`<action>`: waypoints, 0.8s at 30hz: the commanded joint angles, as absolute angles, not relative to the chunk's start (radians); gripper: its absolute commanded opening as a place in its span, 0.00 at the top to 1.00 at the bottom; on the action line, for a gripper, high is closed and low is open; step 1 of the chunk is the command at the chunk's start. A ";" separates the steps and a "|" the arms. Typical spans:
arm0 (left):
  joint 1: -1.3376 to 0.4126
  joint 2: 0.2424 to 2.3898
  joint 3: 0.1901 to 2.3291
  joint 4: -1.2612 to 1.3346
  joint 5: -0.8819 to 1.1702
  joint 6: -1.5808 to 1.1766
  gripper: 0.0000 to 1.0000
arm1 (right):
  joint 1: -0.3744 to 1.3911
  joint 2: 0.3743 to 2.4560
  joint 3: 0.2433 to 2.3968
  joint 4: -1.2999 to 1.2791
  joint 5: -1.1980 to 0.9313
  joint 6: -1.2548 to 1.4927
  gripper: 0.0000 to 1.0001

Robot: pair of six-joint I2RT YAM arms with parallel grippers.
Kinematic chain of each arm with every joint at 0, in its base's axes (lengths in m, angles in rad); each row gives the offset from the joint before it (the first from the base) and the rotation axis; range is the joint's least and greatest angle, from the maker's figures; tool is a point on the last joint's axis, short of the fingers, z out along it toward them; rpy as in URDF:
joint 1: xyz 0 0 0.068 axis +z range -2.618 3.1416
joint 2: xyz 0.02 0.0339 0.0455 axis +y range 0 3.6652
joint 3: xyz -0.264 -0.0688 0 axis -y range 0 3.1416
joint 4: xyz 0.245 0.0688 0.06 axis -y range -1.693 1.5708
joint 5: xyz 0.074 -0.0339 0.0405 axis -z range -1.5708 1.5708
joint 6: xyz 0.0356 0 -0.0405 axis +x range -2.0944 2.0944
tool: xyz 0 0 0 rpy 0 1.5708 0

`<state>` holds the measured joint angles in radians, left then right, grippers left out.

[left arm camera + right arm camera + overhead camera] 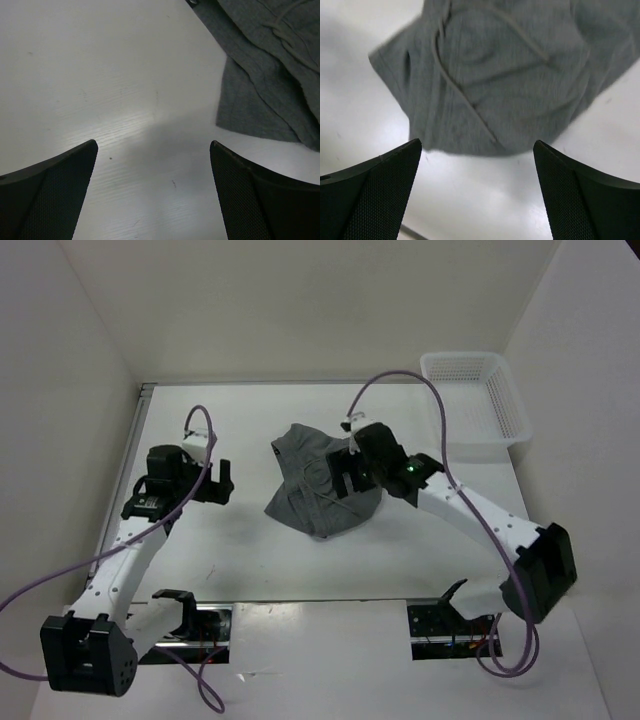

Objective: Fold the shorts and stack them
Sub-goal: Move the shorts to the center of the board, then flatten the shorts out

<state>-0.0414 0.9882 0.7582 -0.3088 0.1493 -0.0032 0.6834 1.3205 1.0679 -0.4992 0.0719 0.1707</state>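
Observation:
The dark grey shorts point(315, 485) lie crumpled in a loose heap at the middle of the white table, a pale drawstring showing on top. My right gripper point(347, 478) hovers over their right part, open and empty; in the right wrist view the shorts point(500, 80) fill the space ahead of the spread fingers point(380, 195). My left gripper point(222, 480) is open and empty over bare table to the left of the shorts. In the left wrist view one edge of the shorts point(265, 85) shows at the upper right.
A white plastic mesh basket point(478, 405) stands at the table's far right corner. White walls enclose the table on the left, back and right. Purple cables loop from both arms.

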 commanded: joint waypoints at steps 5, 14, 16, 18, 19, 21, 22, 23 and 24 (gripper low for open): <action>-0.100 1.052 0.712 -0.246 0.296 0.000 0.00 | 0.696 1.947 1.648 -0.417 0.231 0.166 0.07; -0.067 1.011 0.703 -0.225 0.296 0.000 0.00 | 0.729 2.448 2.252 -0.522 0.319 0.198 0.09; -0.067 1.020 0.703 -0.225 0.296 0.000 0.00 | 0.738 2.480 2.272 -0.522 0.328 0.210 0.09; -0.067 1.031 0.693 -0.225 0.296 0.000 0.00 | 0.756 2.515 2.283 -0.522 0.342 0.219 0.11; -0.067 1.031 0.684 -0.225 0.272 0.000 0.00 | 0.756 2.526 2.283 -0.522 0.353 0.219 0.11; -0.067 1.042 0.684 -0.216 0.259 0.000 0.00 | 0.776 2.542 2.283 -0.522 0.362 0.219 0.13; -0.067 1.051 0.672 -0.216 0.259 0.000 0.00 | 0.776 2.552 2.283 -0.522 0.371 0.228 0.13; -0.067 1.051 0.672 -0.207 0.259 0.000 0.00 | 0.776 2.553 2.273 -0.522 0.371 0.229 0.15; -0.067 1.051 0.672 -0.207 0.259 0.000 0.00 | 0.785 2.563 2.273 -0.522 0.371 0.229 0.17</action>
<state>-0.0723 1.0424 0.6891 -0.2516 0.2588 -0.0036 0.7601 2.5412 2.2272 -0.5175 0.3382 0.2047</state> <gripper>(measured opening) 0.995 0.841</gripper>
